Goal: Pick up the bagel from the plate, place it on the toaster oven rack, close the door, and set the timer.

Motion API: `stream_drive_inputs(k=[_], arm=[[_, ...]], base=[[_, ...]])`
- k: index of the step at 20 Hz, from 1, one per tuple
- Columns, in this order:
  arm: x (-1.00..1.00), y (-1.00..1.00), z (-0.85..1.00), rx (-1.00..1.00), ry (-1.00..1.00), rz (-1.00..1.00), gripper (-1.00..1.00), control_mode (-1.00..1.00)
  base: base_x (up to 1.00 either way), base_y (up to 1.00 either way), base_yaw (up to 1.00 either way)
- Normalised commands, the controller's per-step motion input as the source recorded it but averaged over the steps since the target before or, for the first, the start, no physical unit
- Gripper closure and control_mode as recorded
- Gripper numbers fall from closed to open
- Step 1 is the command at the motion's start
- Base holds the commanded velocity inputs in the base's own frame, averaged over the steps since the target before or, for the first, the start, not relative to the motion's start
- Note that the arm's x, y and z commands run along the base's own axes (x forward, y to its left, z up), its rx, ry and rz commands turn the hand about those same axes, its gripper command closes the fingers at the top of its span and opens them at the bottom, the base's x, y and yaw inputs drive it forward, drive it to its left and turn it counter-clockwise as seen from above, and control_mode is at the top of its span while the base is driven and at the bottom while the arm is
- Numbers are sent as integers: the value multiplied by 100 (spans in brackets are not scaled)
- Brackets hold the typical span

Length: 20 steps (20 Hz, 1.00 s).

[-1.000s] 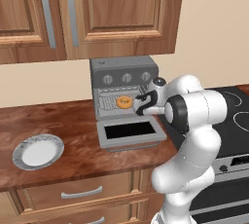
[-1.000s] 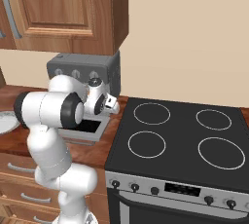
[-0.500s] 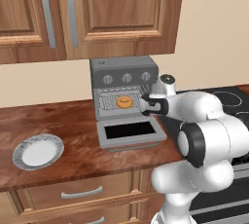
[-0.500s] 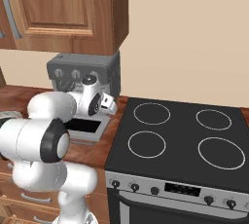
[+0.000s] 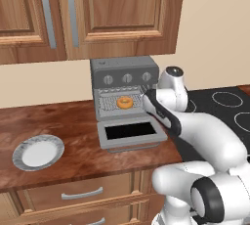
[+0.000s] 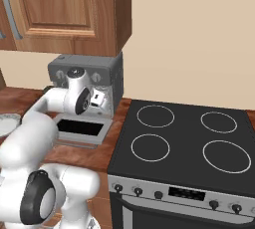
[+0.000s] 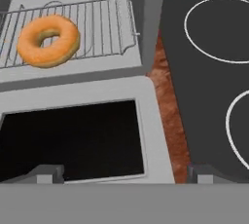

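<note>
The bagel [image 5: 125, 102] [image 7: 47, 40], a golden-orange ring, lies on the toaster oven rack [image 7: 99, 23], a silver wire grid inside the open oven. The door [image 5: 129, 133] [image 7: 73, 138] hangs down flat in front, dark glass facing up. My gripper [image 5: 145, 93] [image 7: 124, 174] [image 6: 102, 99] hovers to the right of the bagel, above the door's right side. It is open and holds nothing. The plate [image 5: 38, 151], with a white centre and grey speckled rim, sits bare on the counter at the left.
The grey toaster oven [image 5: 124, 77] has three knobs along its top front and stands under wooden wall cabinets [image 5: 88, 13]. A black stove top [image 6: 182, 138] with ring burners adjoins the counter on the right. Drawers run below the counter edge.
My arm's elbow has swung down and to the right while the hand stayed near the oven's right side. The bagel stays on the rack, and the gripper remains open.
</note>
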Motion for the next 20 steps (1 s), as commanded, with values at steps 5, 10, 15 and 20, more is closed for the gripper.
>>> stream_drive_inputs(k=[5,10,15,20], arm=[[-5,97,27,-13,28,23,-100,-100],[-14,93,0,-27,19,26,-100,-100],[-20,67,-10,-35,15,25,-100,-100],[-20,46,-21,-35,8,21,-100,-100]], base=[[0,0,0],[0,0,0],[0,0,0],[0,0,0]])
